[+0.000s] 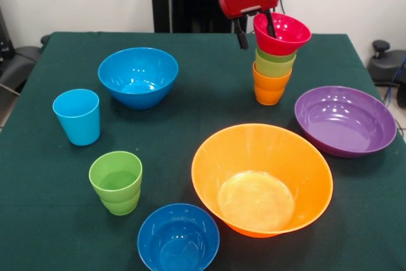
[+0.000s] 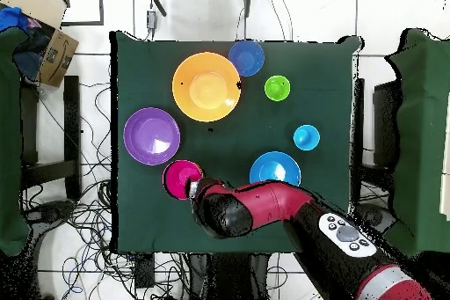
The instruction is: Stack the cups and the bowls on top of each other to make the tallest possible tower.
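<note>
The tower stands at the back right in the front view: an orange cup [image 1: 269,88] lowest, a lime green cup [image 1: 275,65] nested on it, and the small red bowl [image 1: 283,33] on top. My gripper [image 1: 256,30] hangs over the red bowl's left rim. One finger is outside the rim and the other inside, and they look open and apart from it. In the overhead view the red bowl [image 2: 180,178] sits just left of the gripper [image 2: 195,189]. No yellow cup shows.
Loose on the green table: a blue bowl [image 1: 138,75], a light blue cup [image 1: 77,116], a stepped green cup [image 1: 116,181], a second blue bowl [image 1: 178,238], a large orange bowl [image 1: 216,157] and a purple bowl [image 1: 346,120] right of the tower.
</note>
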Tool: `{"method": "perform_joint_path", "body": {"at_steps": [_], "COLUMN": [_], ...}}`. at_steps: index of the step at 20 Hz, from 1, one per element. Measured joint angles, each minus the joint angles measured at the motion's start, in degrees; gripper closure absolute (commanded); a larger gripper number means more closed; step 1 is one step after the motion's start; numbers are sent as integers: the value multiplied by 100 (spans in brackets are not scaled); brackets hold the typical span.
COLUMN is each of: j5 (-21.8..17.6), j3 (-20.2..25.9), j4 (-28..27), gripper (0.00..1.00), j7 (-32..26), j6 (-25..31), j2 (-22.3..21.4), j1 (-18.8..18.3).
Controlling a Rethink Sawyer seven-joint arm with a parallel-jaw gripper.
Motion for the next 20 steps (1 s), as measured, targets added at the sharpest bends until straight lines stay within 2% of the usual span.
{"method": "perform_joint_path", "body": {"at_steps": [13,20], "j5": [-97,-157], "j3": [-66,-320], "j4": [0,-2], "gripper": [0,0], "j7": [0,0], "j6": [-45,-66], "j2": [62,57], "j1": [68,251]}}
